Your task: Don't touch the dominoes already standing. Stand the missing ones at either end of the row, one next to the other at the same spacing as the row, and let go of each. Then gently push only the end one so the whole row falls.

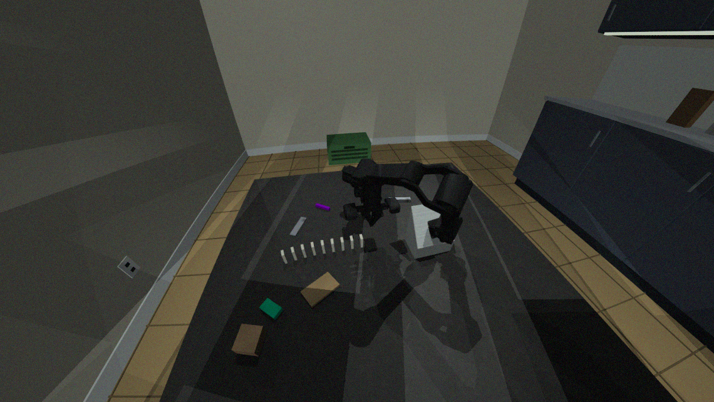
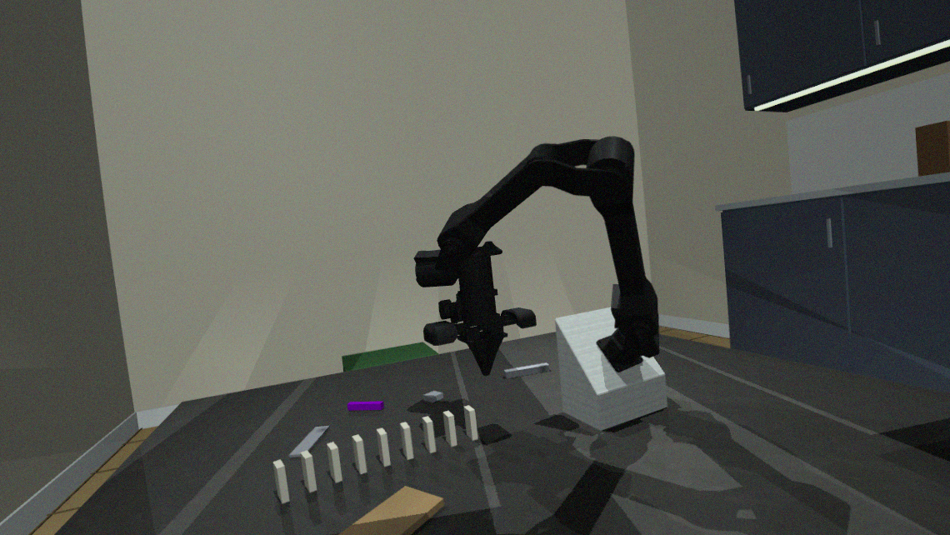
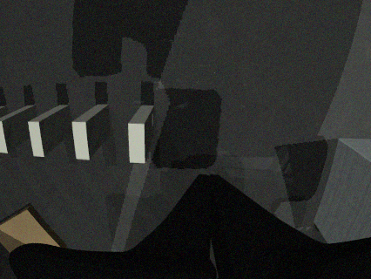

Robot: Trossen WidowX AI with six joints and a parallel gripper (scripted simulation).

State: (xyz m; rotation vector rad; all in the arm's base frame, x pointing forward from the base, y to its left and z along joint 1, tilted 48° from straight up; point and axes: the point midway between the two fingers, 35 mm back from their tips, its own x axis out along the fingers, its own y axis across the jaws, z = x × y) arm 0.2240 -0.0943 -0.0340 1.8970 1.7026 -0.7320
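Note:
Several cream dominoes stand upright in one evenly spaced row; none is seen lying loose. The left end domino (image 1: 284,256) (image 2: 282,482) and the right end domino (image 1: 361,241) (image 2: 471,423) (image 3: 138,141) are both upright. My gripper (image 1: 371,223) (image 2: 486,372) (image 3: 206,184) is shut with nothing between its fingertips. It points down, raised above the mat near the right end of the row and apart from the dominoes. In the wrist view the row lies to the left of the fingertips. The lower fingers show as black shapes there.
A white sloped block (image 1: 423,226) (image 2: 579,382) (image 3: 348,196) stands right, by the arm's base. A purple bar (image 1: 322,206) (image 2: 365,406) and a grey strip (image 1: 298,226) (image 2: 309,441) lie behind the row. A tan block (image 1: 320,288) (image 2: 398,510) and green block (image 1: 270,308) lie in front.

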